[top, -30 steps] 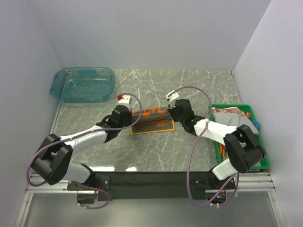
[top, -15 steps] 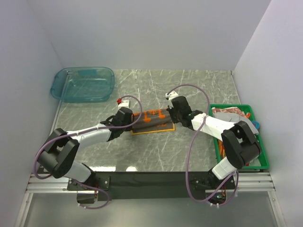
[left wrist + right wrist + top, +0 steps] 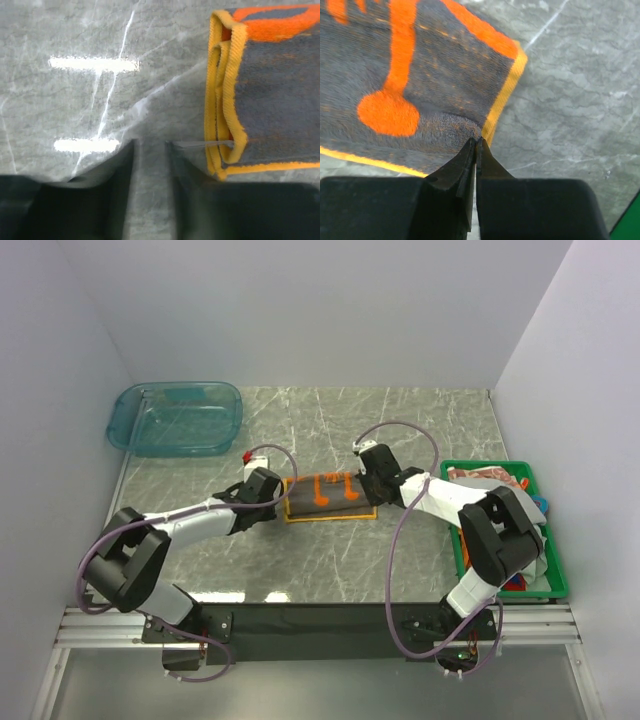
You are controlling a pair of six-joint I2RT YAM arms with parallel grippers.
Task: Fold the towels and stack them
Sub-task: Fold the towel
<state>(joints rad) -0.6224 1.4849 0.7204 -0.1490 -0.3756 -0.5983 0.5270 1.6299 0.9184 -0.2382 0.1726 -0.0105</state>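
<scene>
Orange-trimmed towel [image 3: 330, 497] (folded), right gripper [image 3: 476, 143] pinching edge

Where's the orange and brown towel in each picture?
Top view: towel in the middle of the table.
Left wrist: towel at upper right, folded edge facing left.
Right wrist: towel at upper left, corner pointing right.
Shared landmark: the towel's yellow hem against the grey marble table.

I'm looking down on the whole table [image 3: 400, 570] from above and behind the arm bases [image 3: 455, 610]. Both wrist cameras are hovering very close, facing down: left is catching one end of the folded towel [image 3: 328, 495], right the opposite corner, both inside the overhead's view.
</scene>
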